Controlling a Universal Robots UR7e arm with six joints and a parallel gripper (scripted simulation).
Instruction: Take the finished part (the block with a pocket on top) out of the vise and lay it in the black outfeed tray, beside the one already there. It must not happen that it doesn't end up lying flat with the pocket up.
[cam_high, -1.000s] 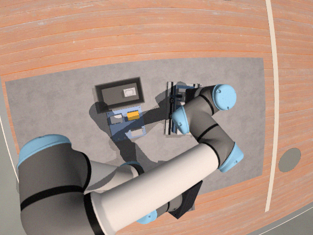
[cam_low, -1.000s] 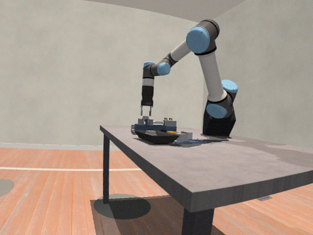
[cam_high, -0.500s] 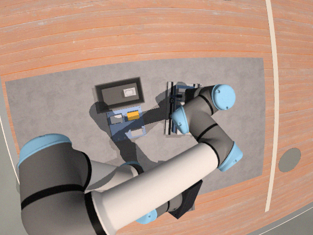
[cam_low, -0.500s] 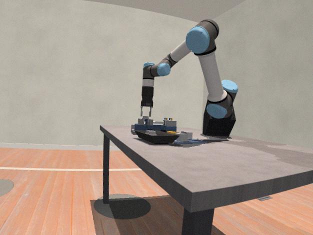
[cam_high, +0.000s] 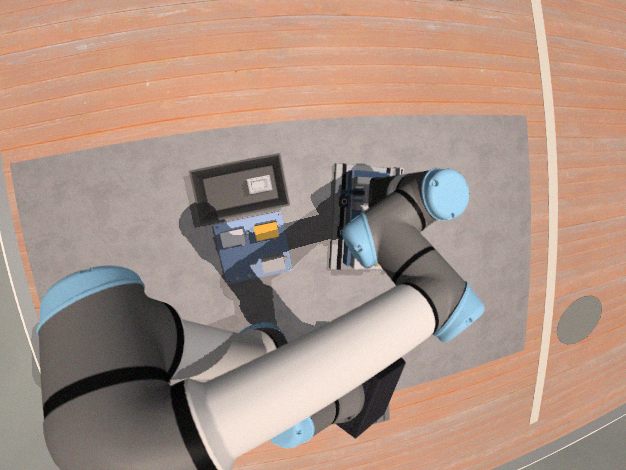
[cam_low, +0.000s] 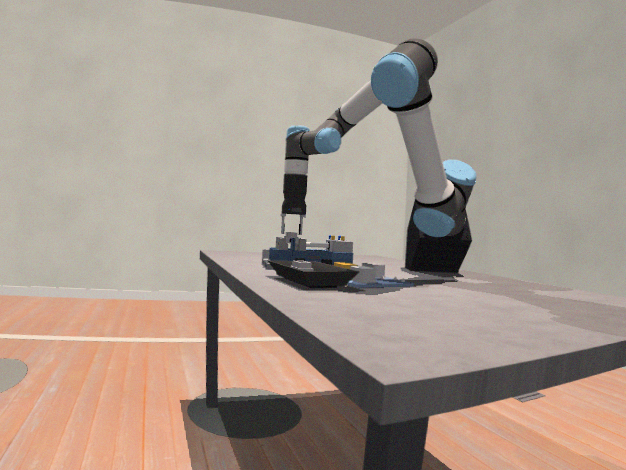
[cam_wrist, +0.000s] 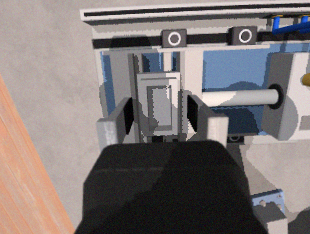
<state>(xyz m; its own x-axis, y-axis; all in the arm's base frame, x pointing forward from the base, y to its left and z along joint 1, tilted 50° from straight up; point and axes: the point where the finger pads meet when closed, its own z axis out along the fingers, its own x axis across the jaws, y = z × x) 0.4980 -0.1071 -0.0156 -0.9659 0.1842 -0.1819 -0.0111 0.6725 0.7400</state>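
In the wrist view the finished part (cam_wrist: 159, 104), a light grey block with a rectangular pocket on top, sits in the blue and grey vise (cam_wrist: 200, 90). My gripper (cam_wrist: 160, 107) is open, with one finger on each side of the part, and holds nothing. In the exterior view the gripper (cam_low: 292, 222) hangs straight down just above the vise (cam_low: 308, 247). From overhead the arm hides the part. The black outfeed tray (cam_high: 238, 187) lies left of the vise and holds one pocketed block (cam_high: 258, 184) toward its right end.
A blue fixture plate (cam_high: 252, 245) with a yellow block (cam_high: 265, 230) and grey blocks lies just in front of the tray. The vise screw (cam_wrist: 237, 97) runs to the right of the part. The robot base (cam_low: 437, 247) stands at the table's far side.
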